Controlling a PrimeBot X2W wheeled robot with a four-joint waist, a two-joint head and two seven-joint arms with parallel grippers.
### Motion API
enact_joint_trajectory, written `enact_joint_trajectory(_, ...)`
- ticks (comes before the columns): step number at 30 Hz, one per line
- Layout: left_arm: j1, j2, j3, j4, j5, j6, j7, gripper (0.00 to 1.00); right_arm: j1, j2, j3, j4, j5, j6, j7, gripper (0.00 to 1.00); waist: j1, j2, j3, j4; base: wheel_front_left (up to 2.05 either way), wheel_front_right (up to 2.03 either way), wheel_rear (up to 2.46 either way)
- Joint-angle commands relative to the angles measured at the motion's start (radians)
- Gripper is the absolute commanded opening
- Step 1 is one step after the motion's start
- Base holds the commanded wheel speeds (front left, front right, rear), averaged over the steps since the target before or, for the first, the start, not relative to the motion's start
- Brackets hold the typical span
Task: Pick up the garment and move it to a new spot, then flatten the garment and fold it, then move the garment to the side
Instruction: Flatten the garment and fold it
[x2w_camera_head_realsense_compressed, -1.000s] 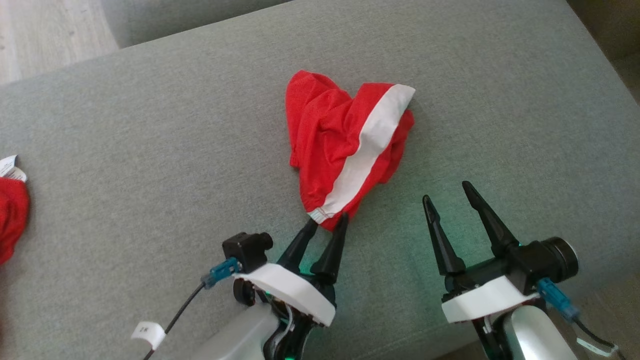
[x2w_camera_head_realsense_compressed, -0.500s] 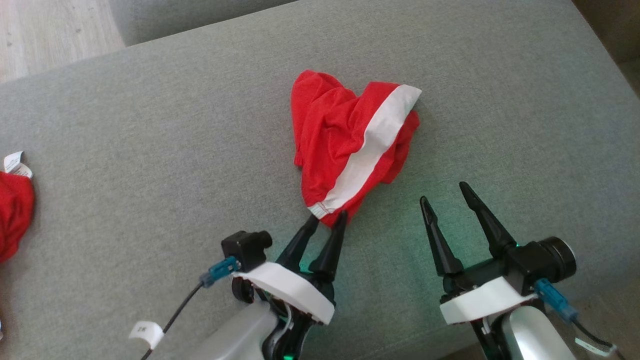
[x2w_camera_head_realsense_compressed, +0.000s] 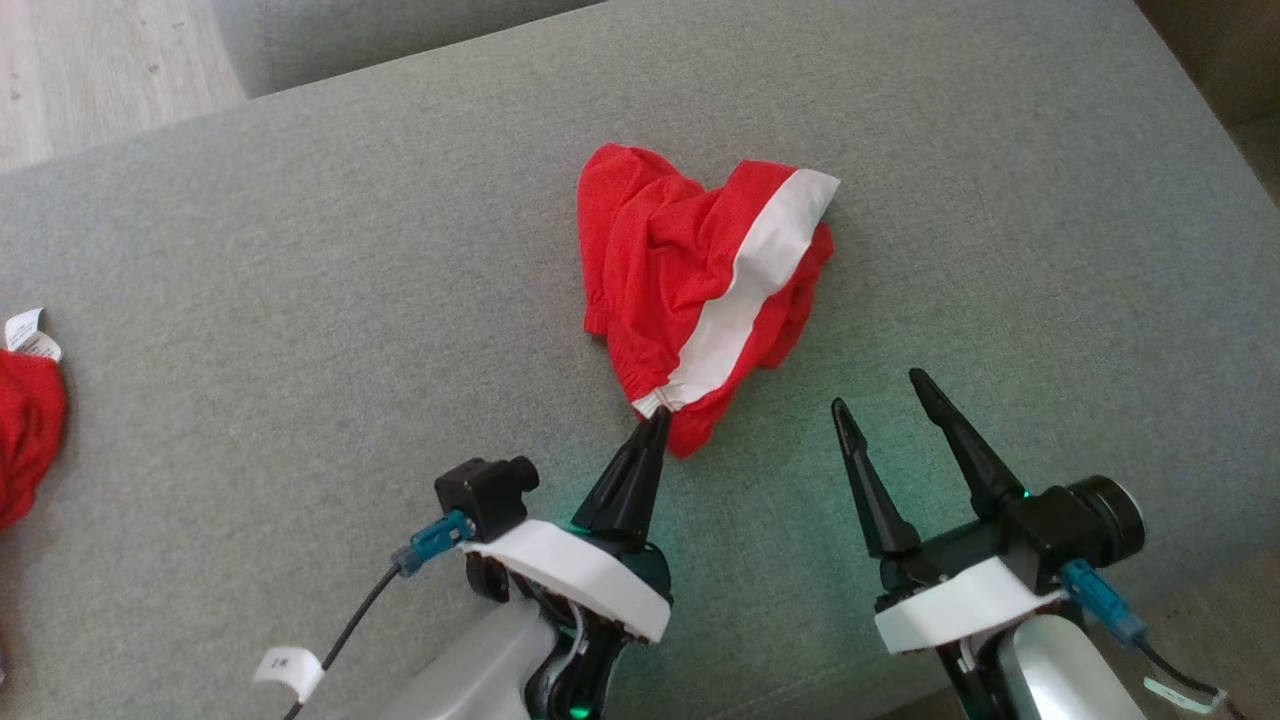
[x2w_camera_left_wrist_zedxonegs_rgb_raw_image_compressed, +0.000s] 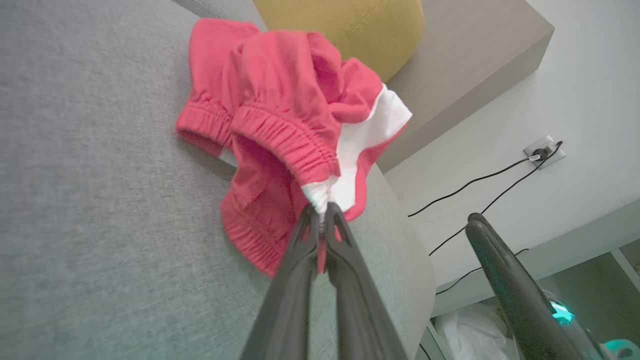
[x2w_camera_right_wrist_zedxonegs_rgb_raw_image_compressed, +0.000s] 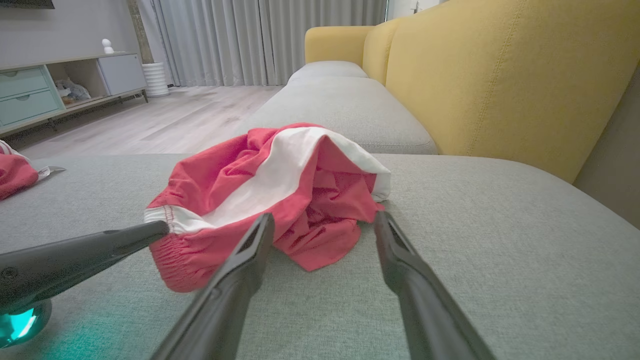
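The crumpled red cloth shorts with a white stripe (x2w_camera_head_realsense_compressed: 700, 290) lie in a heap in the middle of the grey fabric sofa seat (x2w_camera_head_realsense_compressed: 300, 300). The left gripper (x2w_camera_head_realsense_compressed: 657, 418) has its two dark fingers pressed together, pinching the near white corner of the shorts by the stretchy waistband. The right gripper (x2w_camera_head_realsense_compressed: 877, 392) is just beside the shorts, its fingers spread wide and holding nothing.

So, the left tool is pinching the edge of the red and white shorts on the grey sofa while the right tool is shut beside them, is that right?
Not quite: the right tool is open, spread wide with nothing in it, as the head view shows. The left tool is indeed pinching the edge of the shorts on the grey sofa.
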Motion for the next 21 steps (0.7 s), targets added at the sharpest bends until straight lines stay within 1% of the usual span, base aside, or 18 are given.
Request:
enact_joint_trajectory(1, -0.023, -0.005, 0.024, -0.033, 0.011, -0.006, -0.003, 0.00, -0.017, -0.010, 0.020, -0.028, 0.009, -0.001, -0.002, 1.00, 0.0000, 0.0000, 0.000, 0.000, 0.00, 0.00, 0.00)
enact_joint_trajectory(6, -0.025, -0.005, 0.027, -0.063, 0.024, -0.006, -0.003, 0.00, -0.011, -0.011, 0.005, -0.028, 0.010, -0.001, -0.002, 1.00, 0.0000, 0.0000, -0.005, 0.016, 0.00, 0.00, 0.00)
enact_joint_trajectory(12, -0.004, 0.012, 0.023, -0.109, 0.040, -0.006, -0.003, 0.00, 0.000, -0.008, -0.013, -0.030, 0.014, -0.001, -0.002, 1.00, 0.0000, 0.0000, -0.020, 0.071, 0.00, 0.00, 0.00)
enact_joint_trajectory(16, 0.026, 0.054, 0.029, -0.136, 0.062, -0.006, -0.003, 0.00, 0.007, -0.005, -0.022, -0.029, 0.019, -0.001, -0.002, 1.00, 0.0000, 0.0000, -0.031, 0.122, 0.00, 0.00, 0.00)
enact_joint_trajectory(21, 0.060, 0.137, 0.056, -0.161, 0.113, -0.006, -0.003, 0.00, 0.016, -0.002, -0.038, -0.025, 0.026, -0.001, -0.002, 1.00, 0.0000, 0.0000, -0.041, 0.189, 0.00, 0.00, 0.00)
